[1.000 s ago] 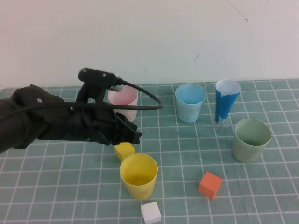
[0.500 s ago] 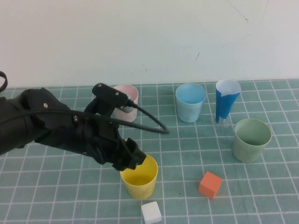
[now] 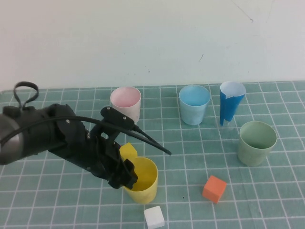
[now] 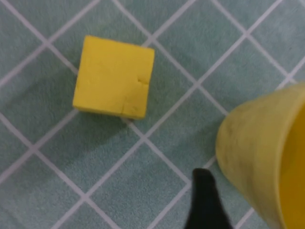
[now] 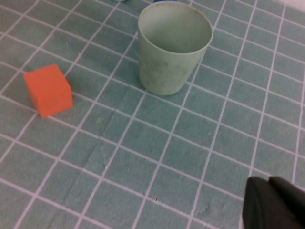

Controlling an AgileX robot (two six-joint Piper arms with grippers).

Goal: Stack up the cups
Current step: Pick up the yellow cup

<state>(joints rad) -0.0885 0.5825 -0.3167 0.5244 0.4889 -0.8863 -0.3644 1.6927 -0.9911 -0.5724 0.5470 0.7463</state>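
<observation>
Five cups stand apart on the table (image 3: 57, 210): pink cup (image 3: 126, 102) and two blue cups (image 3: 194, 104) at the back, green cup (image 3: 257, 142) right, yellow cup (image 3: 142, 180) near front. Left gripper (image 3: 125, 176), fingers spread, is at the yellow cup's rim; thin, light, crushable walls likely, so pinch the rim gently. Right gripper (image 5: 274, 206), fingers pressed together, hovers near the green cup.

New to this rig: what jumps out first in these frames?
The black left gripper low at the near-left rim of the yellow cup, jaws open, with a yellow cube just behind. Pink cup, two blue cups and green cup stand apart, unstacked. The right gripper hangs shut near the green cup.
</observation>
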